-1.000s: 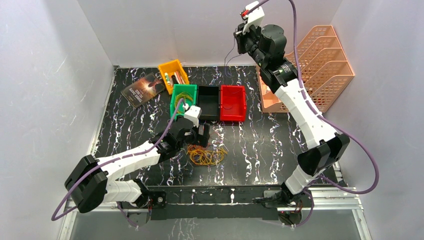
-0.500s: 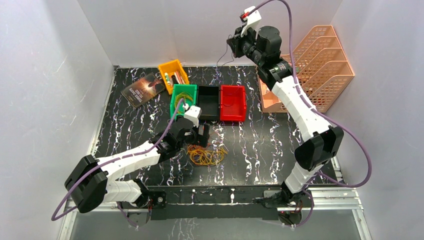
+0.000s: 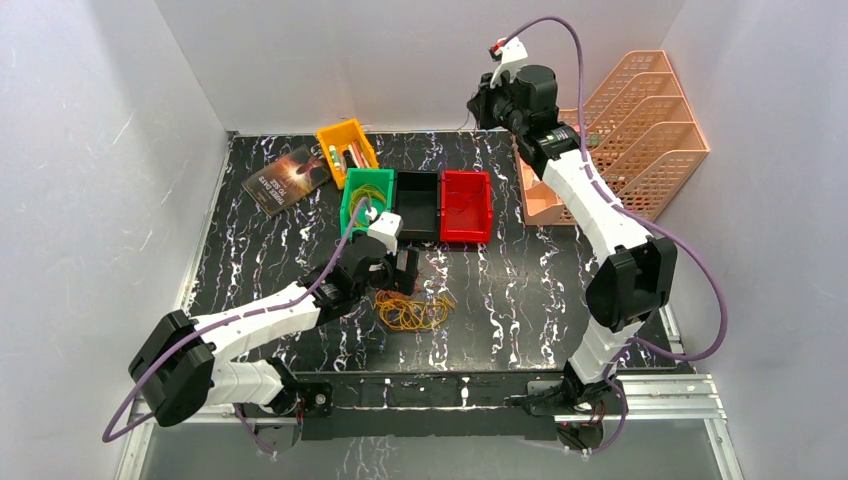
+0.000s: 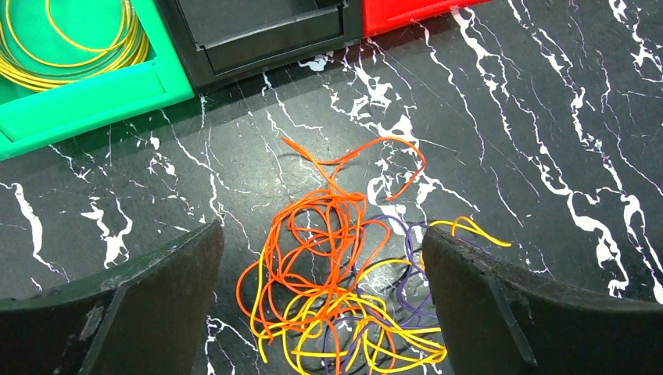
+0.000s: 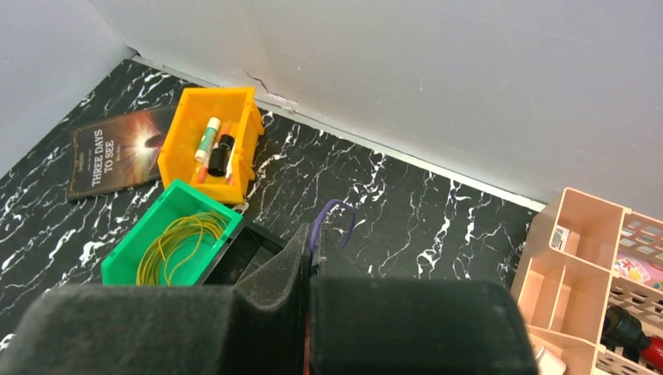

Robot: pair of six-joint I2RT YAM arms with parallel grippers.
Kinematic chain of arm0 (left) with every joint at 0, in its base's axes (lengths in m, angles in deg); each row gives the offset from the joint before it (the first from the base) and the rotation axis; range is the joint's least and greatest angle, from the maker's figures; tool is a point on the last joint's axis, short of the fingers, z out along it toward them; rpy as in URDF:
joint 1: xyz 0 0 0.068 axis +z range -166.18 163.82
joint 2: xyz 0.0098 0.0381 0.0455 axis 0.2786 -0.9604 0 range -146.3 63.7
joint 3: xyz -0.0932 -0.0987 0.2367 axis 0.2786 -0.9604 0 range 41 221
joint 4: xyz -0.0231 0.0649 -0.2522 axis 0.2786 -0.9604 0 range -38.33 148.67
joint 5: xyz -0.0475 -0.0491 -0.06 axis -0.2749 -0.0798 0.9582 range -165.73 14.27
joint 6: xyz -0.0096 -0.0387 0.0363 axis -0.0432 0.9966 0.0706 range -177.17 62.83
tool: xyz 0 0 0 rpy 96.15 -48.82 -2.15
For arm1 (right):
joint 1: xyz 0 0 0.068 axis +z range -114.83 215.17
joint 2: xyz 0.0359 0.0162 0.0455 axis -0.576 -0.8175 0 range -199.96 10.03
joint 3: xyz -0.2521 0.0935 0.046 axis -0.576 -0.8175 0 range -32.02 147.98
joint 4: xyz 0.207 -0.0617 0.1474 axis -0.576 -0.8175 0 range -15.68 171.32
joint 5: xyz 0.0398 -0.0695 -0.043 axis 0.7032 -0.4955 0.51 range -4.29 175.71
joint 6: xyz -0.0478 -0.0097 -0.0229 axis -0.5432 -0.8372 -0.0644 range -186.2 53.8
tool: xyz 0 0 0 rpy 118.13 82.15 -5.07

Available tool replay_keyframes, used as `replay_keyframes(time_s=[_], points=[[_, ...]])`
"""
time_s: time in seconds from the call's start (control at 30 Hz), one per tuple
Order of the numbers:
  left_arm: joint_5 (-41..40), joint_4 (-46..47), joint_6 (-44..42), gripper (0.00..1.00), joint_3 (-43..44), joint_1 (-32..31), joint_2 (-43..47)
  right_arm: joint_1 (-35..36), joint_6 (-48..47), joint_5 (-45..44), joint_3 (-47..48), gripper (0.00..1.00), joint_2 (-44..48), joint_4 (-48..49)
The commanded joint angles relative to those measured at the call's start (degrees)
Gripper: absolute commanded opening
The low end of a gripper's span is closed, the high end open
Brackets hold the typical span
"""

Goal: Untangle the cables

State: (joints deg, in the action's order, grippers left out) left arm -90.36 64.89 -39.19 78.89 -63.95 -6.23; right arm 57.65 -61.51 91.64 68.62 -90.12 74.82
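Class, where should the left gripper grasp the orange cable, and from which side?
Probably the free loop of the orange cable nearest the bins, from above with the left gripper: it lies flat on the table, clear of the tangle.

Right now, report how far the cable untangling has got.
Done: yellow cable lies coiled in the green bin. In hand: the right gripper, raised at the back, is shut on a purple cable. Left: orange, yellow and purple strands lie knotted on the table, under the open left gripper.
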Motion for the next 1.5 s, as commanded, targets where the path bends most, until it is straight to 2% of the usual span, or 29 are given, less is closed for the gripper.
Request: replay_keyframes(time_s=[0.0,0.33,0.77,1.1,1.37,1.47], points=[[-1.0,-0.5,-0.6,0.98,0.8,0.2,1.9,0.0,-0.2,-1.5,-1.2,0.00,0.8,0.1],[0.2,-0.4,-0.6,0.98,1.6,0.2,0.0,0.1,-2.1,-8.4,-7.2,0.00,1.5,-2.4],[1.0,-0.6,-1.1,0.98,3.1,0.2,-1.9,0.0,0.6,-12.9,-11.4,0.00,1.1,-5.6],[0.6,-1.2,-1.5,0.98,3.8,0.3,-1.8,0.1,3.5,-11.7,-12.6,0.00,-2.7,-6.5],[0.8,-1.5,-1.2,0.98,3.8,0.3,-2.1,0.1,6.2,-0.3,-12.1,0.00,-7.3,-6.2],[0.9,-1.3,-1.0,0.98,3.3,0.2,-1.7,0.1,7.0,1.5,-13.0,0.00,-8.4,-5.7]])
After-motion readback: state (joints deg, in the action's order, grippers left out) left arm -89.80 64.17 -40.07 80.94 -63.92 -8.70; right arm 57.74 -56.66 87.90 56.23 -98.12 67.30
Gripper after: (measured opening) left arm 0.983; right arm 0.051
